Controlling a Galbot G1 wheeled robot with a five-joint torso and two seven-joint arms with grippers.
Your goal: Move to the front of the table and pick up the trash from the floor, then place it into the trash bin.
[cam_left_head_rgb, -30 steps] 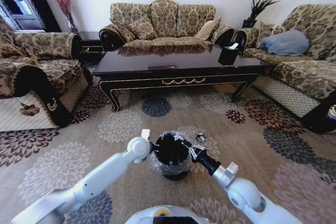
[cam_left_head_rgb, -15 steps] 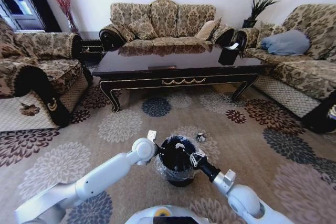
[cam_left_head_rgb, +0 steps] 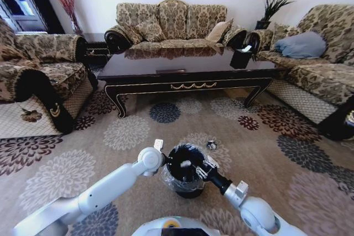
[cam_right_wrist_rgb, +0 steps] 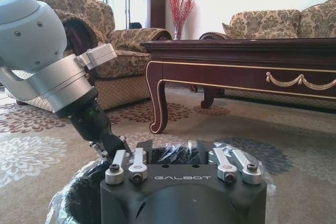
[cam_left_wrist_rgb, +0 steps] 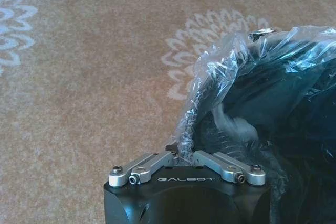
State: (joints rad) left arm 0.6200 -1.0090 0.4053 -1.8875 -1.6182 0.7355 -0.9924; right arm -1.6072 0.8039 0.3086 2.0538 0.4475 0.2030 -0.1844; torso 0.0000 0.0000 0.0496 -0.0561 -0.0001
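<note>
Bin (cam_left_head_rgb: pixel 184 171) stands on the carpet directly before the robot, with both grippers at its rim: the left gripper (cam_left_head_rgb: pixel 166 160) pinches the clear liner on the left side, and the right gripper (cam_left_head_rgb: pixel 199 171) hangs over the opening, jaws spread, nothing visible between them. One small shiny piece of trash (cam_left_head_rgb: pixel 211 145) lies on the floor just beyond the bin toward the table (cam_left_head_rgb: pixel 188 66), on the right arm's side and so nearer the right gripper.

The trash bin (cam_left_wrist_rgb: pixel 273 129) is wholly in view; its contents look unreadable, perhaps paper.
</note>
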